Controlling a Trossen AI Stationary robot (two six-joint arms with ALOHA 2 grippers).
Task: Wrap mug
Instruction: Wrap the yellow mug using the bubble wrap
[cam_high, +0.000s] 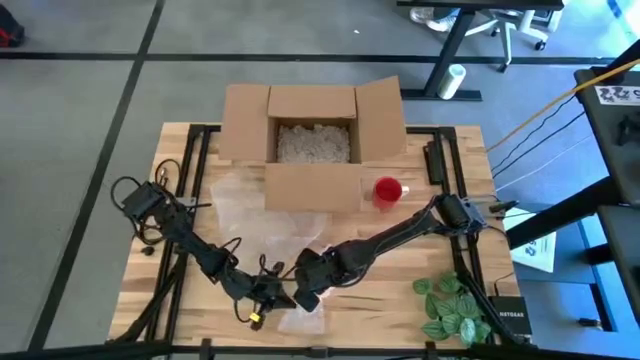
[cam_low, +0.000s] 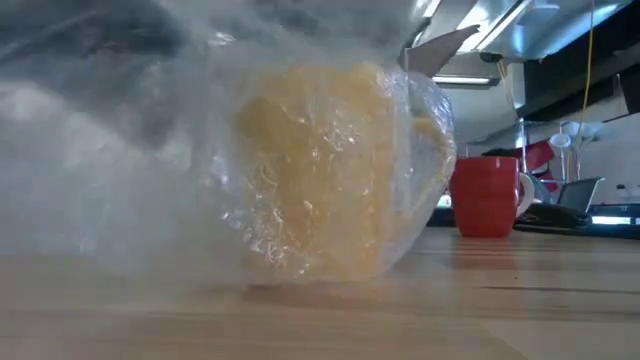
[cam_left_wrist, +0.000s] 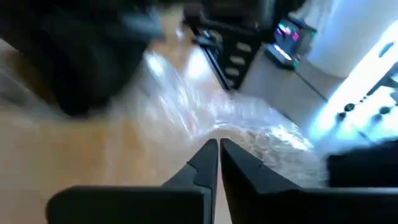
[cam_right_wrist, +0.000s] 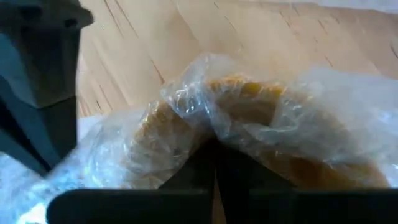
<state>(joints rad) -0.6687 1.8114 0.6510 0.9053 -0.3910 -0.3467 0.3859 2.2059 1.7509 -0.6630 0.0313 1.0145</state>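
1. The wooden table (cam_high: 180, 150) had the open cardboard box (cam_high: 312, 132) at its far side, with a red mug (cam_high: 388, 190) just beside the box front, well apart from the action.
2. Both arms reached low toward the near edge, elbows out, meeting in the middle.
3. The bubble wrap (cam_low: 330, 170) was bunched around the yellow mug (cam_low: 300, 150), which lay near the front edge. Looked like mid-wrap to me, with the loose ends not tucked yet.
4. The right gripper (cam_right_wrist: 214, 155) was pinching wrap right against the mug.
5. The left gripper (cam_left_wrist: 217, 155) had its fingers pressed together at the wrap's edge.
6. Next move probably needed a fold-over pull without dragging the mug.
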